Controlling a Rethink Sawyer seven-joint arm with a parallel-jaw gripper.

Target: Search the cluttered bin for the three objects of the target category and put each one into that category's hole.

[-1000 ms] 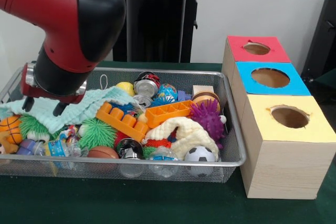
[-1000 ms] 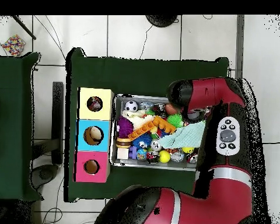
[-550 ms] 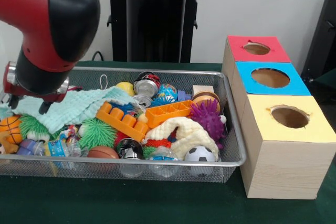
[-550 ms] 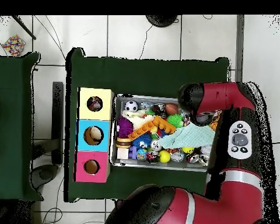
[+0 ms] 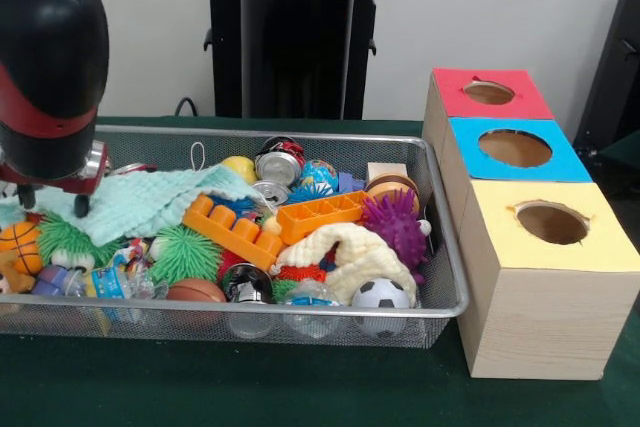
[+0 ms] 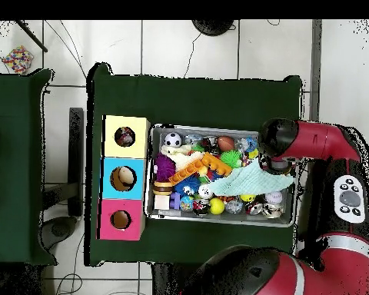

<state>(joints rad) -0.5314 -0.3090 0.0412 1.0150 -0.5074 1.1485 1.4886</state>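
A wire mesh bin (image 5: 300, 135) holds a mint cloth (image 5: 150, 202), two orange bricks (image 5: 232, 230), a purple spiky ball (image 5: 395, 224), a soccer ball (image 5: 380, 294), a tin can (image 5: 277, 165), green spiky balls (image 5: 185, 252) and a small basketball (image 5: 18, 237). My gripper (image 5: 52, 199) hangs open at the bin's left end, its dark tips just above the cloth's left part with nothing between them. In the overhead view the arm's head (image 6: 280, 140) covers the gripper at the bin's right end, over the cloth (image 6: 253, 178).
Beside the bin stand three wooden boxes with round holes on top: red (image 5: 460, 82), blue (image 5: 570, 162) and yellow (image 5: 500, 247). From above, the yellow box (image 6: 111, 137) and the blue box (image 6: 109, 178) show something inside their holes.
My arm has swept along the cloth toward the bin's left end in the front view. The cloth and the other items have stayed put.
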